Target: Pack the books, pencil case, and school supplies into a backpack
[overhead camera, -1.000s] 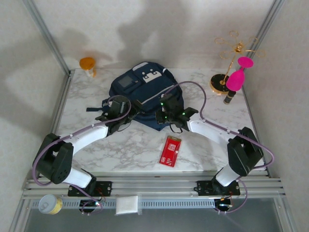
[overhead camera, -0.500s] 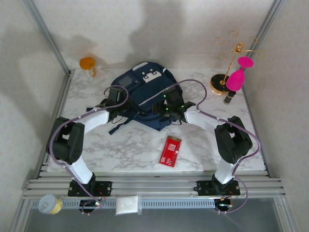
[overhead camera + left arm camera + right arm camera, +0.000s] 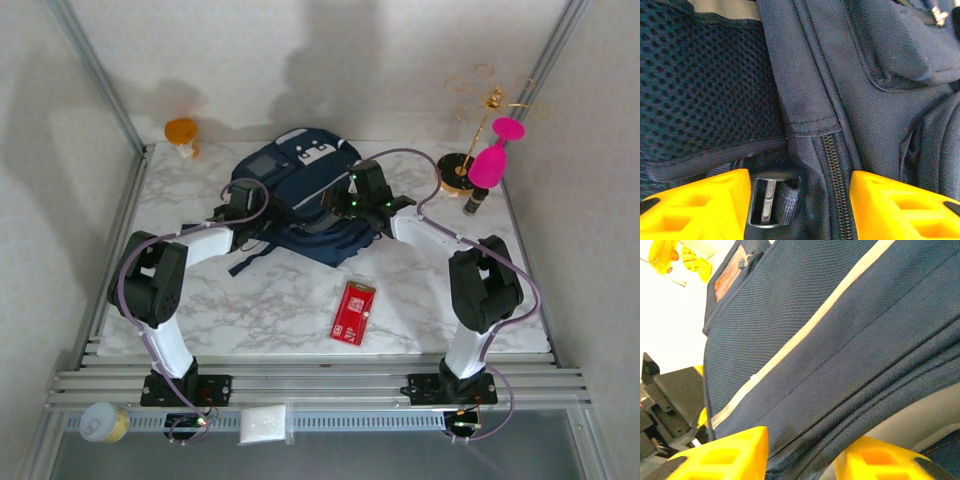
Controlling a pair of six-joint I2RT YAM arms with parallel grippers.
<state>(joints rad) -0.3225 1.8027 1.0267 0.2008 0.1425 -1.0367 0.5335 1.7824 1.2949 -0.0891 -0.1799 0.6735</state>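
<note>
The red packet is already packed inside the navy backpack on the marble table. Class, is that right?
Not quite. The red packet lies out on the marble table, in front of the navy backpack and apart from it. The top external view shows this.

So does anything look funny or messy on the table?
The red packet lies tilted on the marble table by itself, apart from the navy backpack. The backpack's near edge looks rumpled, with a strap trailing out. Nothing looks spilled or broken.
</note>
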